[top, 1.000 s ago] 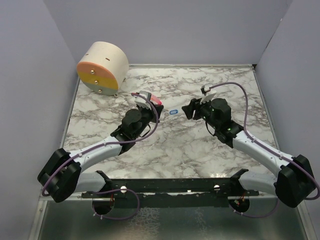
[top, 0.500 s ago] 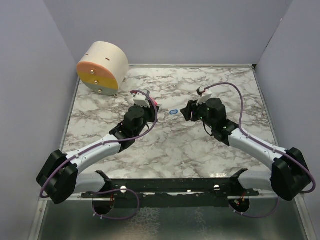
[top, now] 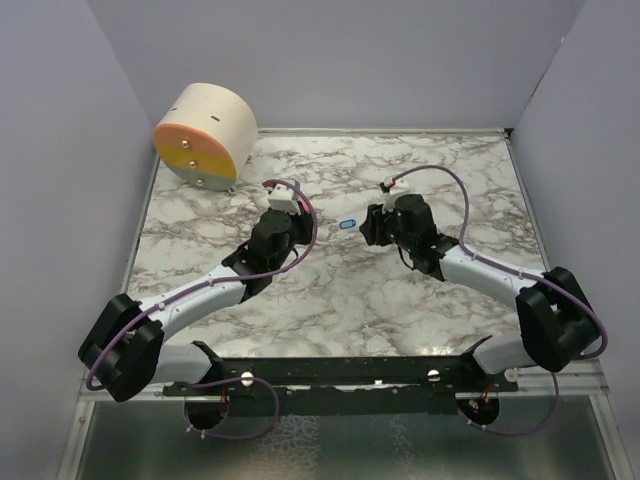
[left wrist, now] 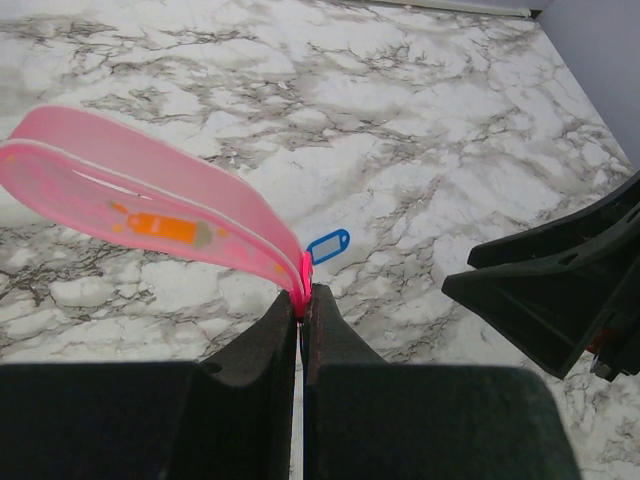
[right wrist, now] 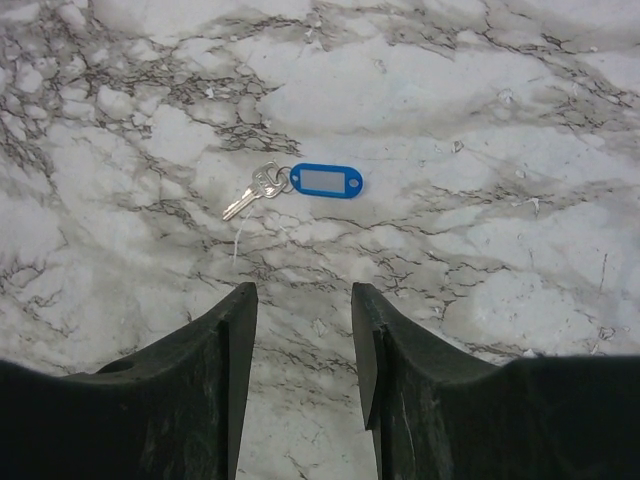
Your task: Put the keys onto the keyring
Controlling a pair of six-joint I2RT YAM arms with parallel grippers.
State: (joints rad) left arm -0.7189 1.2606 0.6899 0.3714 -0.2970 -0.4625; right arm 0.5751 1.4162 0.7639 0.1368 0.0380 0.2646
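Overhead; two wrist close-ups; keyring (right wrist: 328,181) in both

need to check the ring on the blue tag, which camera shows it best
Right wrist: the blue tag lies flat mid-frame, its ring and a small metal key clear. Left wrist shows only the tag, small; top external, a blue speck.

arms: left arm (top: 200,295) and right arm (top: 490,272), white-grey shells, black joint housings
shoulders: bulky black blocks at 8 and 4 o'clock in the top view
cables: purple cable (top: 314,228) looped along each arm, running down to the base
wrists: small white connector block (top: 283,198) at the top of each black wrist
fingers: left gripper (left wrist: 302,300) and right gripper (right wrist: 303,300), matte black wedges, scuffed faces
mount: black slotted mounting bar (top: 340,382) at 6 o'clock, two silver screws (top: 245,378)
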